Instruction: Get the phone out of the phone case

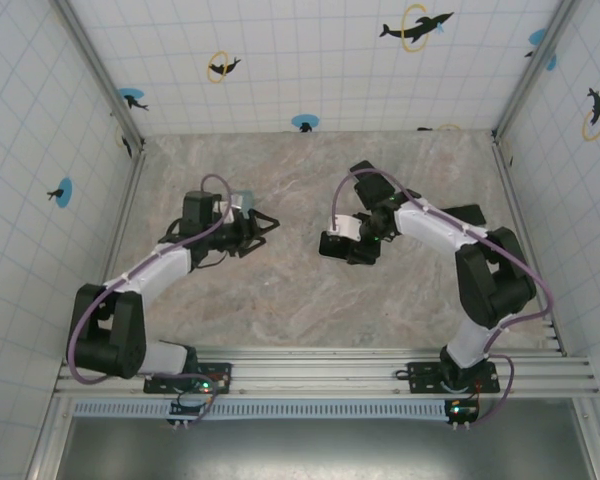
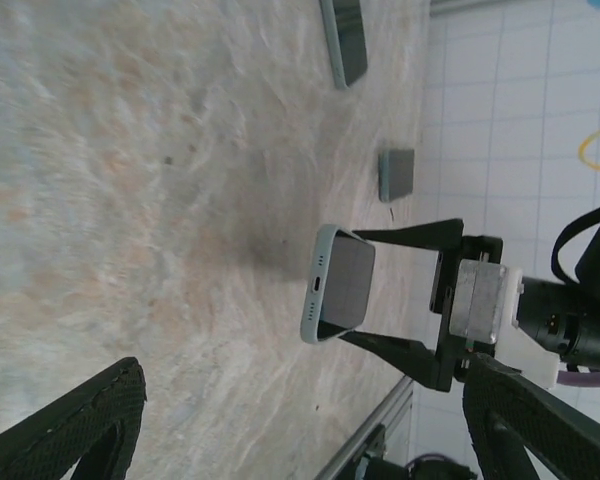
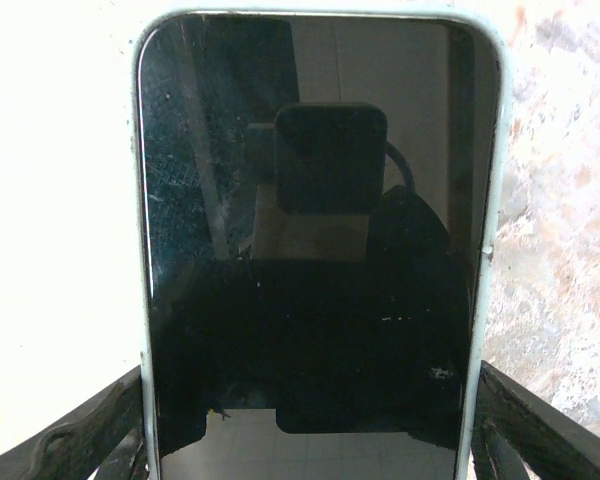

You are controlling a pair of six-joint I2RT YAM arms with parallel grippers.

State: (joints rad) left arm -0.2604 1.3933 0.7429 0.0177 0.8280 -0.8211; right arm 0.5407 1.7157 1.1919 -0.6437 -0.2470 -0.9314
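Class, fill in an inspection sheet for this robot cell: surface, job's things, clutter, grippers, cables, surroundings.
Surface: marbled table, flat.
Job's things: phone inside its pale case, held off the table.
Clutter: dark slab and grey block lying on the table.
Grippers: left gripper open, holding nothing; right gripper shut on the case.
Cables: purple cable looped along each arm.
Surroundings: tiled walls with dolphin stickers; metal rail at the near edge.

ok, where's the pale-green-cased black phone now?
Pale-green-cased black phone is clamped in the right gripper, centre of the table in the top view, right of the open left gripper.
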